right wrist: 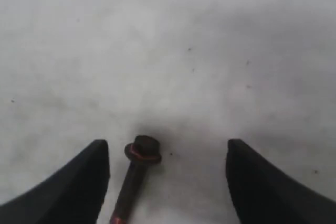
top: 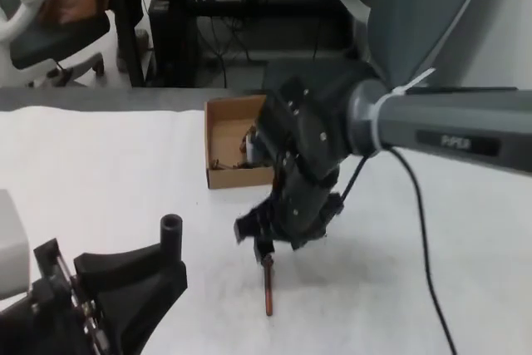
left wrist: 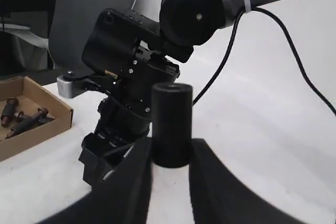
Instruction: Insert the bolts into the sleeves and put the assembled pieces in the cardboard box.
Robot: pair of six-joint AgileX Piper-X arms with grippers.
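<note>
Centre the released right tool (right wrist: 168,148) over the bolt (right wrist: 131,182), lying flat on the tabletop (top: 125,164) close beside one finger, then lower and pinch the shank. Hold the left tool (left wrist: 170,157), clenched on the upright sleeve (left wrist: 171,121), steady for insertion.

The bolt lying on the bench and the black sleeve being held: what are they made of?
Bolt: probably metal, dark with a reddish, coppery tint and a flanged head. Sleeve: matte black with no shine; it could be plastic, rubber or coated metal, the look leaves it open.
</note>
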